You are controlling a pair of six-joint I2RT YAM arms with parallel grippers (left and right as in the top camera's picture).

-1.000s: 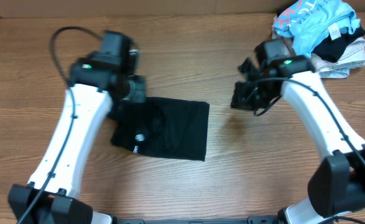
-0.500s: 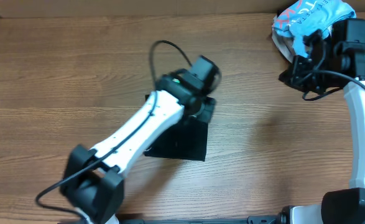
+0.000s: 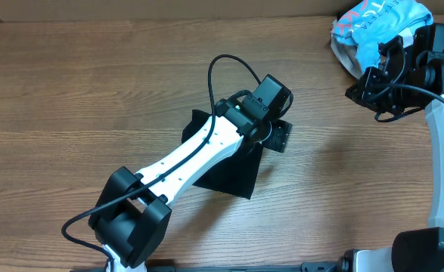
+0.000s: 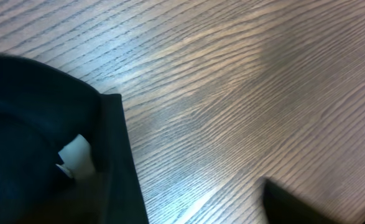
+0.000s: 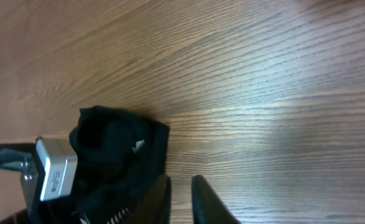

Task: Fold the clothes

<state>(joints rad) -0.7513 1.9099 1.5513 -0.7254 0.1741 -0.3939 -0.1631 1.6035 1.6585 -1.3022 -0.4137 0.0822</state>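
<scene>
My left gripper stands spread: in its wrist view one dark fingertip shows at the lower right. The other side is lost against black cloth at the left, and only bare wood lies in the wide space between them. It holds nothing that I can see. This gripper is at the upper right corner of the black garment; I cannot tell if it touches the cloth. The garment lies in a compact, folded shape near the middle of the wooden table, and my left arm reaches across it and covers a good part. In the left wrist view a small white tag shows on the black fabric, near its straight edge. My right gripper is well apart from the garment, at the far right of the table. Its two fingers are only a little apart, with a narrow strip of wood visible between them, and they pinch nothing. Just beside this gripper, in the far right corner, is a pile of other clothes, with a light blue garment with pink lettering on top.
</scene>
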